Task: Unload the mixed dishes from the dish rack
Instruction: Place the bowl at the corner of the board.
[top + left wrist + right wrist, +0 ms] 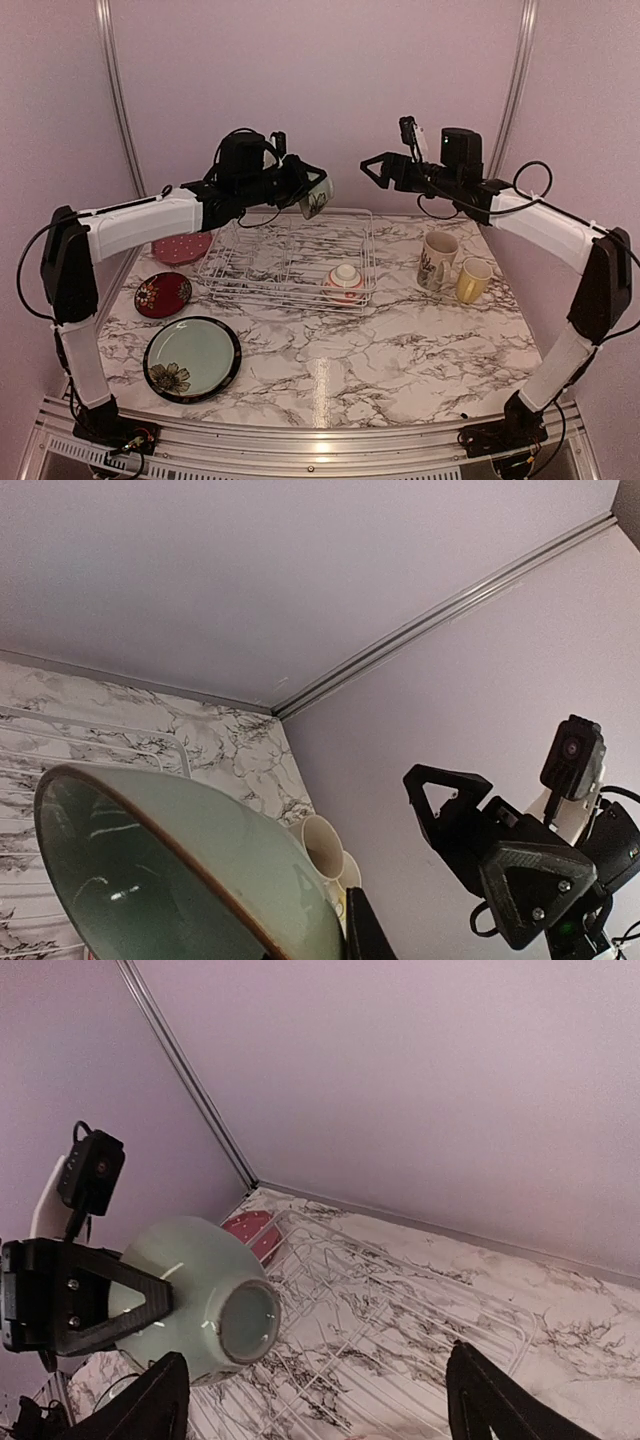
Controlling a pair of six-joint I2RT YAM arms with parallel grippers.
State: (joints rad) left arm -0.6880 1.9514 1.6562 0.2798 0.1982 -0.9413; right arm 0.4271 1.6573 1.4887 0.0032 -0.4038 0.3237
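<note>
Robot lab test booth: plain lilac walls (320,80), aluminium corner rails (112,90), marble-print tabletop (400,350), twin robot arms (130,225).

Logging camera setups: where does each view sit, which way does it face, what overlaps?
Top external: above, behind the bases, looking down on the table; both arms show.
Left wrist: faces the right gripper past the held green bowl; one own finger below.
Right wrist: faces the left gripper; own fingers at bottom.
Shared: all show the bowl.

You have a marble-patterned tabletop (400,350) across the lower frame, a plain pale wall (330,80) above, and a metal strip (117,90) at upper left.
</note>
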